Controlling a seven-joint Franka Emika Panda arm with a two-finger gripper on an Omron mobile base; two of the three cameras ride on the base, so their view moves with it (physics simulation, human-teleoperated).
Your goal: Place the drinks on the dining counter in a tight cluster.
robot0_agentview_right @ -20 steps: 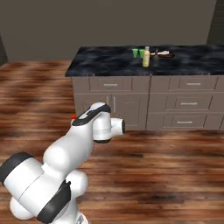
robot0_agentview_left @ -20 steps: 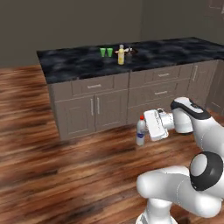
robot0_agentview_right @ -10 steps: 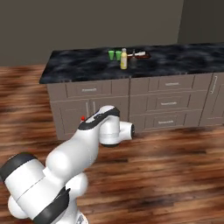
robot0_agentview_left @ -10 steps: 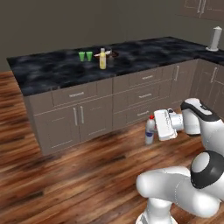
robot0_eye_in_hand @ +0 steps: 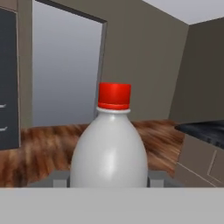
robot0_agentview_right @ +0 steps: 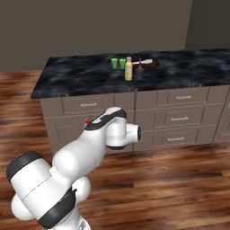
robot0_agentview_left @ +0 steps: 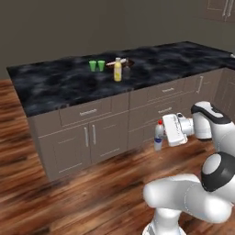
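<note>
Across the back of the scene runs the dining desk [robot0_agentview_left: 55, 87], black marble over beige drawers, and that is where everything has to end up. On its top stand the yellow bottle [robot0_agentview_left: 118, 70] and, just beside it to the right, the dark grey bottle [robot0_agentview_left: 126, 71]; two small green cups [robot0_agentview_left: 97, 65] sit a little to their left. Down in front of the drawers, well below the marble, the white arm [robot0_agentview_left: 211, 131] reaches out level, elbow bent, hand pointing left with the gripper [robot0_agentview_left: 161, 136] at drawer height. The jaws are clamped on the white red-capped bottle [robot0_eye_in_hand: 110, 148], which rides upright between them, cap up, clear of the floor. So the step in hand looks like the carry: two drinks wait on the desk, the third is in transit. Next, I'd say, the arm must lift well above the desk edge, reach in over the marble, and lower the bottle just beside the yellow and grey pair, close enough to cluster without knocking either over. Only then should the jaws part.
</note>
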